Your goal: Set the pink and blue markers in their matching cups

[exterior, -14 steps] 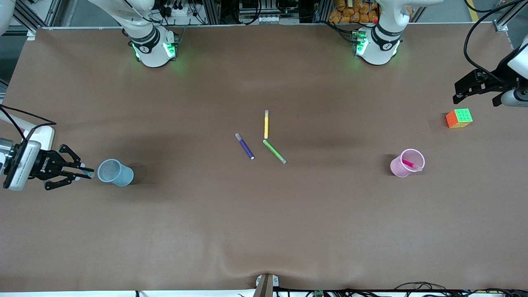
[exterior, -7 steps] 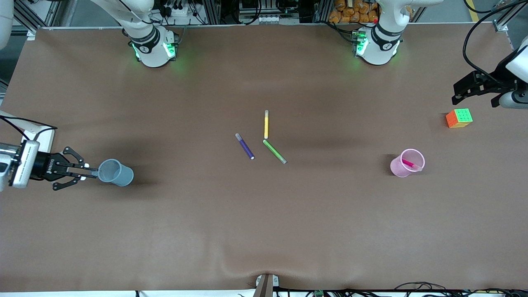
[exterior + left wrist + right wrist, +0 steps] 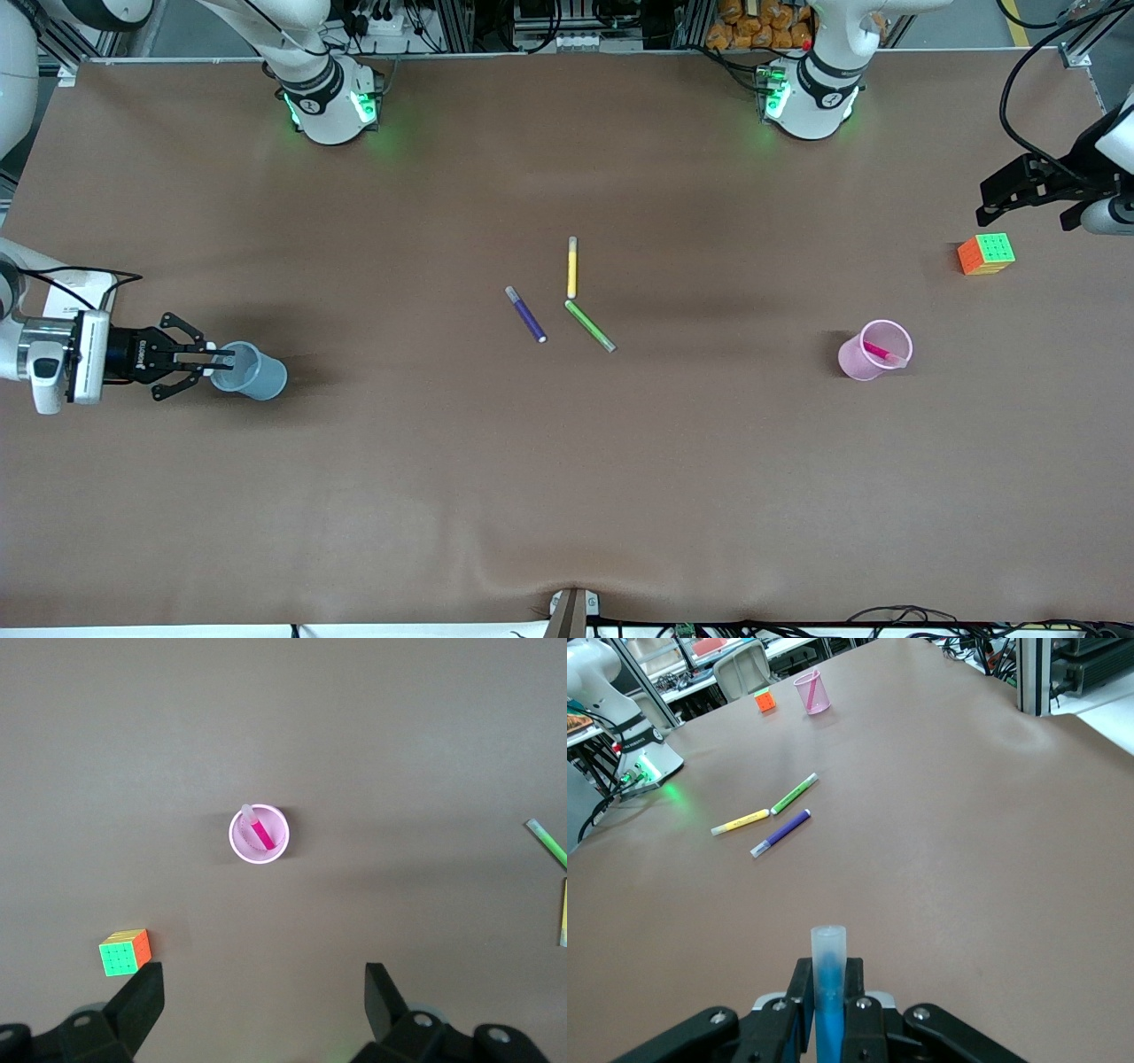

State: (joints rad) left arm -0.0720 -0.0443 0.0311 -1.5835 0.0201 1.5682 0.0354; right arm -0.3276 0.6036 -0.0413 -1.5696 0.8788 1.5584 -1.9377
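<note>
My right gripper [image 3: 215, 359] is shut on the blue marker [image 3: 829, 988], with its pale cap sticking out past the fingertips. Its tips reach over the mouth of the light blue cup [image 3: 266, 379], which stands at the right arm's end of the table. The cup does not show in the right wrist view. The pink cup [image 3: 855, 363] stands toward the left arm's end with the pink marker [image 3: 879, 353] leaning inside it. Both show in the left wrist view, the cup [image 3: 235, 835] and the marker [image 3: 260, 831]. My left gripper [image 3: 997, 202] is open and empty, up in the air near the cube.
A purple marker [image 3: 526, 315], a yellow marker [image 3: 572, 268] and a green marker [image 3: 589, 325] lie at the table's middle. A multicoloured cube [image 3: 985, 253] sits near the left arm's end, farther from the front camera than the pink cup.
My right gripper has moved with the blue marker from beside the blue cup until its tips are over the cup's mouth. The left gripper has barely shifted.
</note>
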